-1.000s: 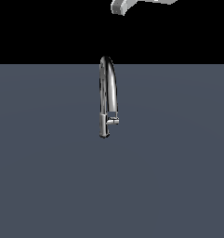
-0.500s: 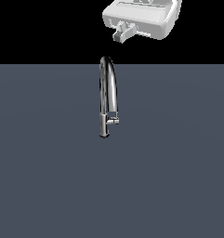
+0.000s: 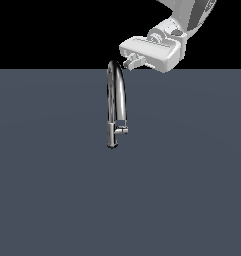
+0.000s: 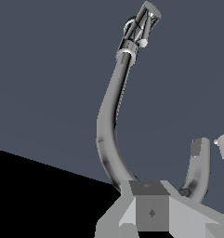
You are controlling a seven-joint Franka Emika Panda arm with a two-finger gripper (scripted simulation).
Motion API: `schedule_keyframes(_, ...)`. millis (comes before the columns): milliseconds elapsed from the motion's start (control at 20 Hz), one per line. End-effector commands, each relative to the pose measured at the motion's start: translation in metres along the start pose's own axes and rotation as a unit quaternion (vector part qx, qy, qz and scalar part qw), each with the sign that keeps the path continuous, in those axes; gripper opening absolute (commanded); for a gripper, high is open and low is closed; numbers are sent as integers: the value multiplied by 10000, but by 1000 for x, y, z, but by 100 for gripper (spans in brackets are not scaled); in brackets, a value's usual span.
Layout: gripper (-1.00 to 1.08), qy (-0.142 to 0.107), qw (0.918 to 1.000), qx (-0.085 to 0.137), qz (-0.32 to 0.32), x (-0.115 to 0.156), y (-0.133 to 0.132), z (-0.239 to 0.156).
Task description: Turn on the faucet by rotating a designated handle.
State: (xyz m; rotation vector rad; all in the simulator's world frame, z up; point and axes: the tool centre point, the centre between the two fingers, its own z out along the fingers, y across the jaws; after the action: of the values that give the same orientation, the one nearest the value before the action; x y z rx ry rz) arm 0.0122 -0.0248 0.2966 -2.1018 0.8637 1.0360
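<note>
The chrome faucet (image 3: pixel 116 102) stood upright on the dark grey bench (image 3: pixel 52 190), its gooseneck spout (image 3: pixel 118 82) arching over at the top. The short handle (image 3: pixel 122 131) jutted from the lower stem toward the exterior view's right. The white claw (image 3: pixel 133 60) hung beside the top of the arch, on the exterior view's right, well above the handle and holding nothing. Whether its fingers stood wide or narrow could not be told. In the wrist view the faucet (image 4: pixel 111 125) curved away toward the handle (image 4: pixel 143 25).
</note>
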Motion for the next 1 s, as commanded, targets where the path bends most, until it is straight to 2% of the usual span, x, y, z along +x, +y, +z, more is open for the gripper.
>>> schedule_keyframes(0, -100, -239, 9994, 191, 174, 18, -3, 3)
schedule_keyframes(200, -100, -628, 9957, 505, 467, 47, -7, 10)
schedule_keyframes(400, -100, -1034, 9881, 835, 776, 77, -10, 19)
schedule_keyframes(700, -100, -1612, 9706, 1306, 1221, 120, -12, 37)
schedule_keyframes(950, -100, -1966, 9557, 1598, 1501, 146, -13, 51)
